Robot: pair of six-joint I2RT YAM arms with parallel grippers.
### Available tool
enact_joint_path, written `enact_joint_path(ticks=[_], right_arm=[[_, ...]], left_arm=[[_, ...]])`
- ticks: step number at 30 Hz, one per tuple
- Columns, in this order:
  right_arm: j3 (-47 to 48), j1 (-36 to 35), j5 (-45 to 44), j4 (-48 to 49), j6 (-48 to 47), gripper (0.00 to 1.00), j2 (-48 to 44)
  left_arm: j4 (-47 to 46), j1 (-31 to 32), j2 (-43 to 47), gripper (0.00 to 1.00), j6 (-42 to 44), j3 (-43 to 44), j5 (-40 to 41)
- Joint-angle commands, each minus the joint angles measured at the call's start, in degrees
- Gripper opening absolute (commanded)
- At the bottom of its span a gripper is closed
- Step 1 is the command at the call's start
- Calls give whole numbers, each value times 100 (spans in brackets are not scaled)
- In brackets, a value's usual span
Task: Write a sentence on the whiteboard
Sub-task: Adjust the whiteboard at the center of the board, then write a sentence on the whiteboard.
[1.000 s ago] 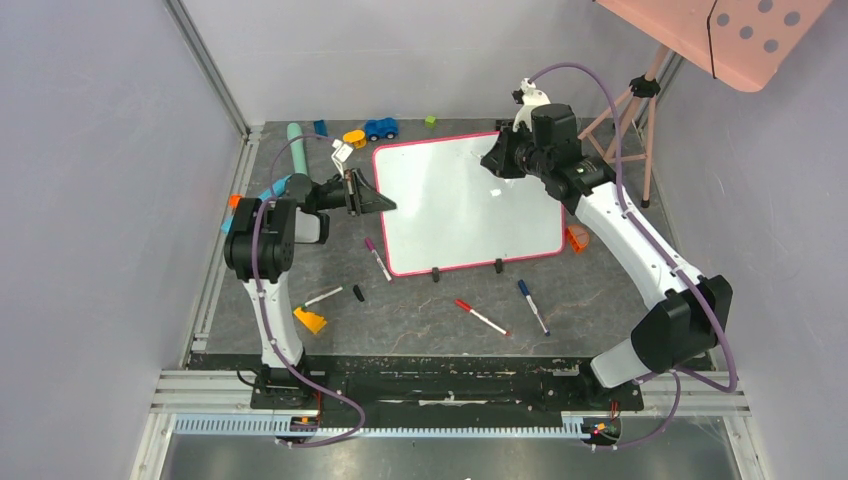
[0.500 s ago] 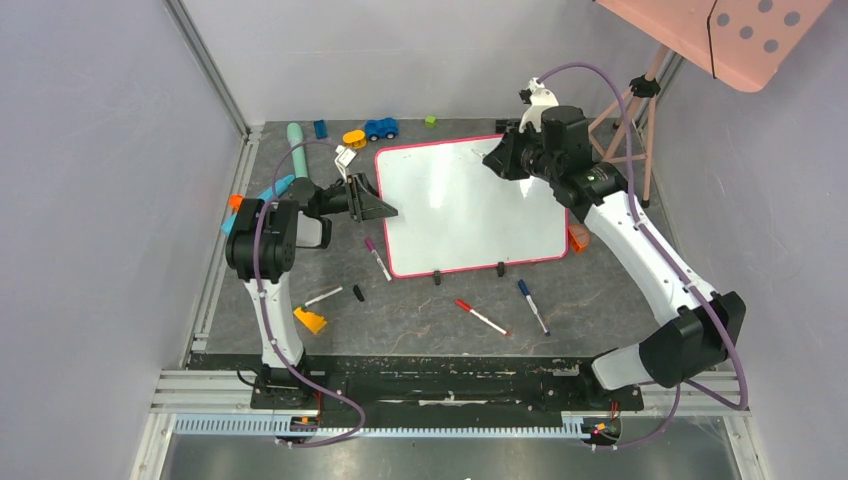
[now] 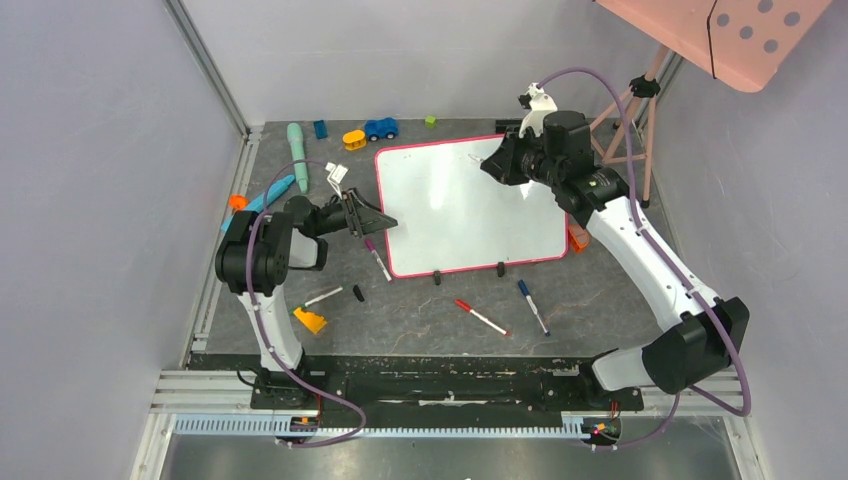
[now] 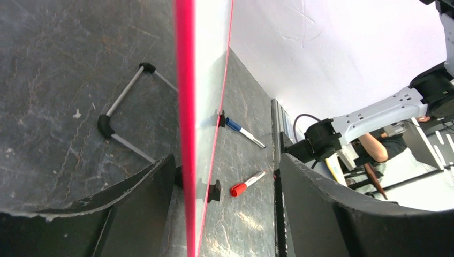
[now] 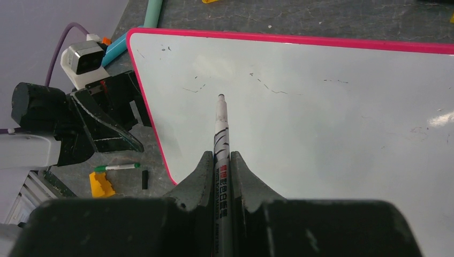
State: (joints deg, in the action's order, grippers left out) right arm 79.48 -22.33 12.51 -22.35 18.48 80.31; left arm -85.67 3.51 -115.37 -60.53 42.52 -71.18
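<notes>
The whiteboard [image 3: 465,205] stands tilted on the mat, glossy white with a pink-red frame. No sentence shows on it, only faint stray specks [image 5: 267,88]. My left gripper [image 3: 388,221] is open at the board's left edge. In the left wrist view that pink edge [image 4: 184,107] runs between the two fingers [image 4: 139,193], close to the left one, and is not clamped. My right gripper [image 5: 219,155] is shut on a grey marker [image 5: 221,126]. The marker's tip points at the upper left part of the board [image 5: 332,118], and contact cannot be told.
Loose markers lie in front of the board: red [image 3: 482,317], blue [image 3: 533,306], purple [image 3: 377,258], green [image 3: 323,296]. A yellow block [image 3: 310,320] and a black cap [image 3: 358,293] lie near the left arm. Small toys [image 3: 380,128] sit at the back, a tripod [image 3: 630,110] at back right.
My left gripper has gone from shut to open and slid a little nearer along the board's left edge. The right arm with the marker shifted slightly.
</notes>
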Motion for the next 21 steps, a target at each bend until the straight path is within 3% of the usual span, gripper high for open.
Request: enact_joint_path(ticks=[1, 7, 12, 14, 16, 21], right_arm=[[76, 18, 120, 293, -3, 0, -142], [120, 18, 85, 245, -89, 0, -168], [111, 18, -20, 248, -182, 0, -216], [94, 16, -56, 273, -204, 0, -223], [56, 22, -72, 321, -209, 0, -256], [-41, 24, 57, 446, -110, 0, -296]], left_arm=[[-355, -8, 376, 78, 557, -90, 367], [-354, -3, 487, 95, 298, -344, 509], [-354, -3, 527, 96, 305, -585, 252], [-355, -8, 545, 97, 276, -710, 259], [-355, -9, 548, 88, 208, -812, 359], [-354, -77, 622, 83, 303, -952, 222]])
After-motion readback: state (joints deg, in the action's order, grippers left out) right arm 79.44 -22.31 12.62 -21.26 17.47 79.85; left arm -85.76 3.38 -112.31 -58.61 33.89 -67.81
